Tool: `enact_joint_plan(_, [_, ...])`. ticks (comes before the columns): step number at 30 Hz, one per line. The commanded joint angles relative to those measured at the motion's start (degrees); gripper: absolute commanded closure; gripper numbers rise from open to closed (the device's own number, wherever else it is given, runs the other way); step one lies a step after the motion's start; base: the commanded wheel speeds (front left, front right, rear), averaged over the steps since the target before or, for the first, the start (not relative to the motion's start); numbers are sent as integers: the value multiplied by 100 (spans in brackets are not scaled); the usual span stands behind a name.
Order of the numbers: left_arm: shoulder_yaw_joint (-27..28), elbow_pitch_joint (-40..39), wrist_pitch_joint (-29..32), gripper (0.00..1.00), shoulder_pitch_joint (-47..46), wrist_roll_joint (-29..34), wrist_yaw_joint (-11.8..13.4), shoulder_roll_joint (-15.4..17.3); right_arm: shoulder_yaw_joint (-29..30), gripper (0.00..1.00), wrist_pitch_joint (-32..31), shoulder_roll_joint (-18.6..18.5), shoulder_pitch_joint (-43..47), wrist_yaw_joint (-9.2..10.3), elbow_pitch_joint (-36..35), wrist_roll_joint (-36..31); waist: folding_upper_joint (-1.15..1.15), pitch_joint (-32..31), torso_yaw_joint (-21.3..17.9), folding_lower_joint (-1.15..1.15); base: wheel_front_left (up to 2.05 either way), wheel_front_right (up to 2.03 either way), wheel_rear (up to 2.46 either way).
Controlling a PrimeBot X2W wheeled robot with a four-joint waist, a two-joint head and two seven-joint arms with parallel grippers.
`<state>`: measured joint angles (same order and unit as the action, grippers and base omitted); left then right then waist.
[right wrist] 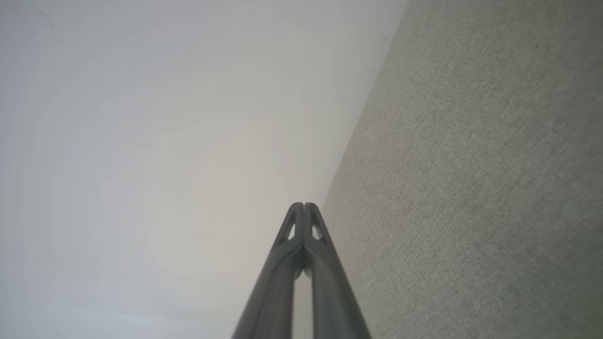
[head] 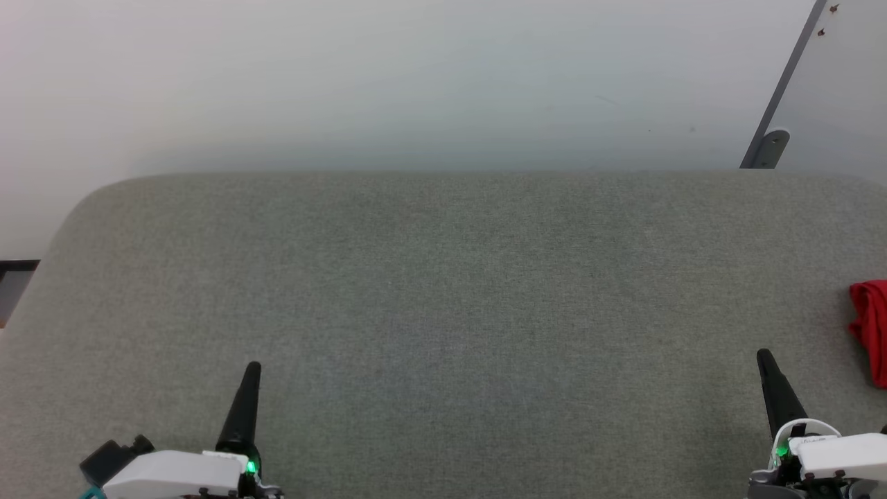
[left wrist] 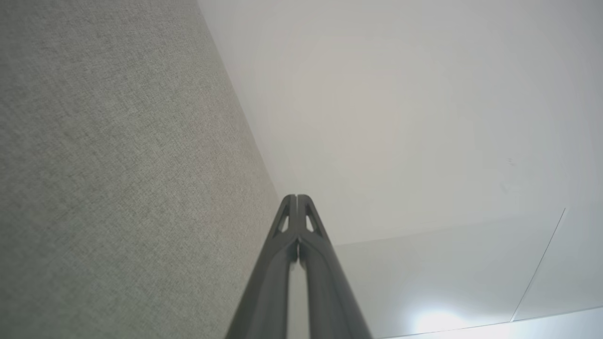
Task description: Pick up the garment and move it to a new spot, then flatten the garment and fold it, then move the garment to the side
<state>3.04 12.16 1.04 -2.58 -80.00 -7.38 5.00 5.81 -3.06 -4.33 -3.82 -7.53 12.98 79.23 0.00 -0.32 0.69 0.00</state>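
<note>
**Head view.** You find the garment (head: pixel 872 327) at the far right edge of the frame. It is a bunched mass of red cloth lying on the grey fabric-covered surface (head: pixel 443 291). The frame edge cuts it off, so you see only part of it, and any print on it is hidden in the folds. It lies to the right of the right gripper (head: pixel 764 355) and slightly beyond it, near but apart, with bare grey fabric between them.

The right gripper rises from the lower right corner. Its two dark fingers are pressed together into a single point and pinch nothing, and the right wrist light (head: pixel 782 452) glows green at its white housing. The left gripper (head: pixel 253 366) stands at the lower left, well apart from the garment. Its fingers are likewise pressed together and empty, with the left wrist light (head: pixel 251 468) green at its base.

Beyond the surface's rounded far edge you see a pale wall (head: pixel 416 83). At the upper right is a slanted grey metal strut (head: pixel 771 147) ending in a rounded foot.

**Left wrist view.** You look along the left gripper (left wrist: pixel 297 197). Its fingertips meet with nothing between them, the grey fabric lies to their left and the pale wall to their right.

**Right wrist view.** You look along the right gripper (right wrist: pixel 304 205). Its fingertips are closed tip to tip and empty, with the wall to their left and the grey fabric to their right.
</note>
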Motion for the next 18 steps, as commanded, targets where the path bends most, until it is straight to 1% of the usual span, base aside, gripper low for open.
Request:
enact_joint_plan(1, [32,3,39,100,-107,-165,-15,-10,32,100,-44,20,-93,5,-10,168,0,3,-4,0,0,0,0])
enact_joint_plan(18, [112,100,242,100,-252,-824,-17,-46,59,100,-216,91,-195,7,53,793,0,26,-36,0,0,0,0])
